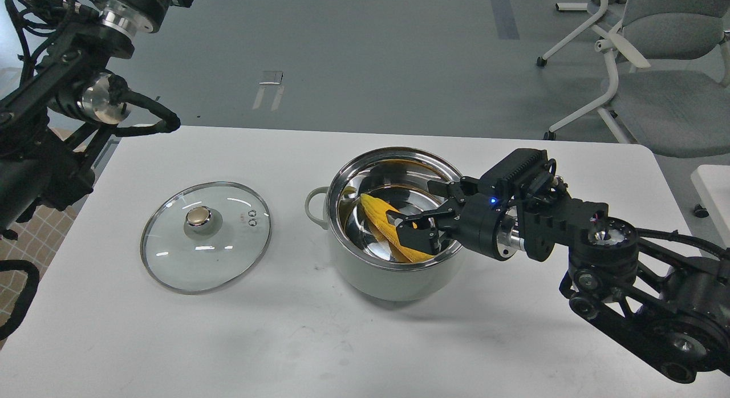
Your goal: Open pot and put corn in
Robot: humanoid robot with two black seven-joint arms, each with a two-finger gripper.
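The pale grey-green pot (393,275) stands open at the middle of the white table (285,341). The yellow corn (383,225) lies inside it, slanting down across the shiny bottom. My right gripper (412,204) hangs over the pot's right rim with its fingers spread, open. Its lower finger is just next to the corn; I cannot tell whether they touch. The glass lid (206,236) with a gold knob lies flat on the table left of the pot. My left arm (63,101) is raised at the far left, and its gripper is out of view.
Office chairs (656,61) stand on the floor behind the table's right side. A white surface edge (713,193) shows at the far right. The table's front edge is close to me.
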